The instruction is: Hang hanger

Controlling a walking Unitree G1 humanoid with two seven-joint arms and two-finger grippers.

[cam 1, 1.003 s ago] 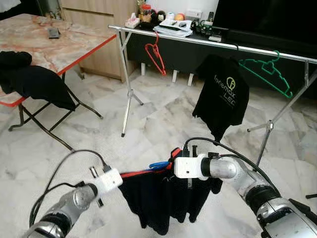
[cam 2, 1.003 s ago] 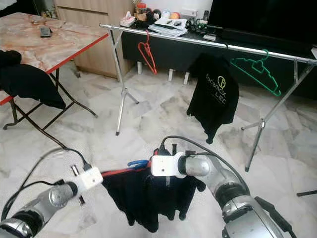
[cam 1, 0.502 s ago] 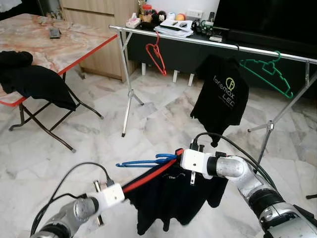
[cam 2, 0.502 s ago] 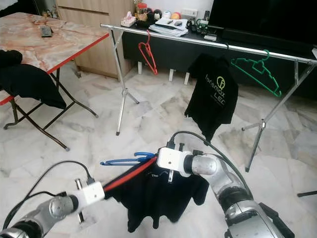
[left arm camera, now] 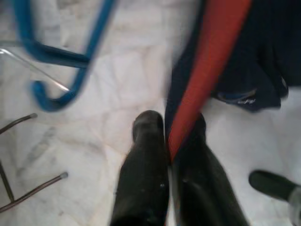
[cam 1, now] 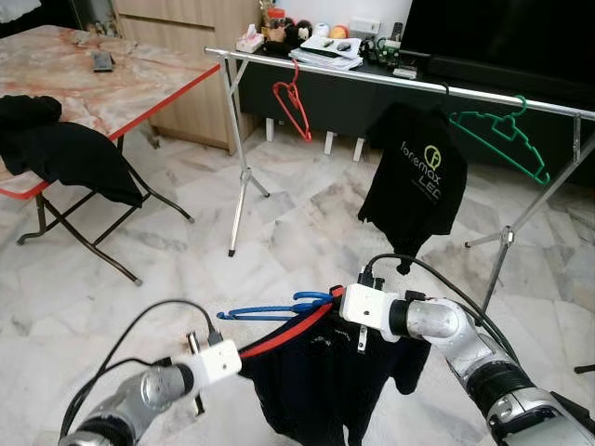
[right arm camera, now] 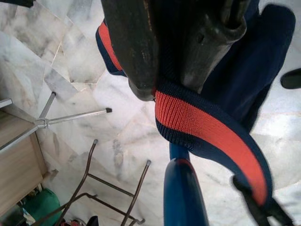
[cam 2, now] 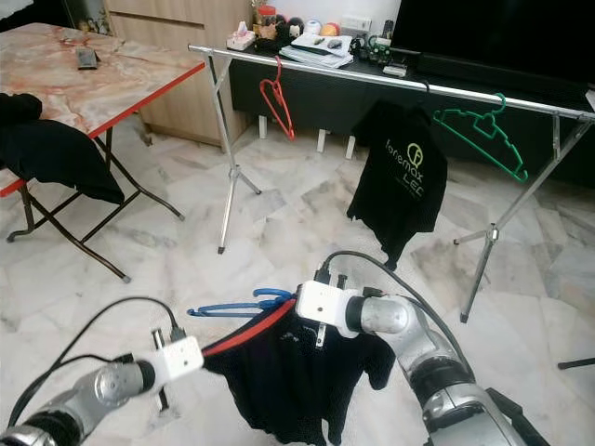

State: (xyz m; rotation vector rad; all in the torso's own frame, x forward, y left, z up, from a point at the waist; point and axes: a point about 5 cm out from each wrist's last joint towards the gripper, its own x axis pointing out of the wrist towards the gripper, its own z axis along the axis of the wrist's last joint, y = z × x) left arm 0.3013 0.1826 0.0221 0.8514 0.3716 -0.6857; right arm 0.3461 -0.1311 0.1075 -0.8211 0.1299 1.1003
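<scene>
Blue hanger [cam 1: 270,309] sticks out sideways from the dark garment's red-trimmed collar [cam 1: 284,335], low over the marble floor [cam 1: 279,232]. Left tool [left arm camera: 168,141] pinches that collar; right tool [right arm camera: 181,70] clamps it too. Ahead, clothes rail [cam 1: 372,76] carries a red hanger [cam 1: 292,104], black T-shirt [cam 1: 416,177], green hanger [cam 1: 502,135].

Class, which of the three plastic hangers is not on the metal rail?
The blue plastic hanger, held up between the grippers; the red and green ones hang on the rail.

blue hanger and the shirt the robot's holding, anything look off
Yes. The blue hanger lies sideways, sticking out past the collar instead of sitting inside the dark shirt. The left gripper and right gripper pinch the red collar, stretched between them.
</scene>
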